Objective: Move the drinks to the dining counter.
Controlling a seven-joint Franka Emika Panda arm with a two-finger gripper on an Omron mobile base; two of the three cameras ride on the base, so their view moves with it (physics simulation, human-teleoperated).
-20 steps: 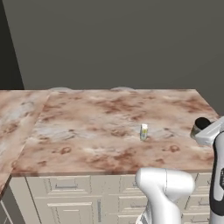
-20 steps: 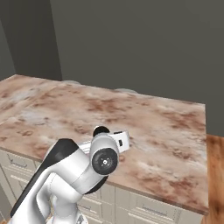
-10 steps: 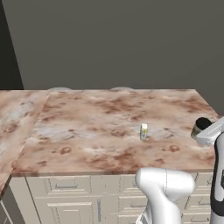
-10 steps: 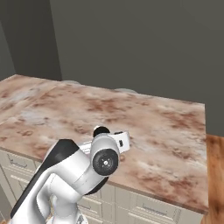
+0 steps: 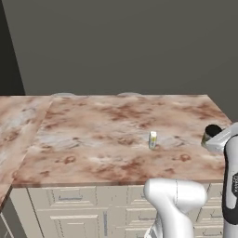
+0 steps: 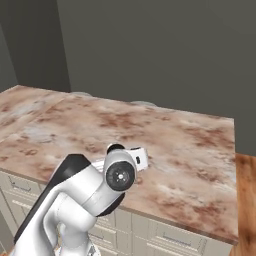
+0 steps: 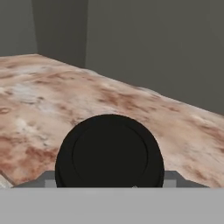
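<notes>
black-lidded cup (image 7: 109, 151) in gripper (image 5: 214, 139)

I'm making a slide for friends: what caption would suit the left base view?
A white carton stands on the stone counter while the robot's gripper holds a black-lidded cup near the right edge.

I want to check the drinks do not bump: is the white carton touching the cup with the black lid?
Apart. In the left base view the carton stands mid-counter, and bare counter shows between it and the cup near the right edge.
</notes>
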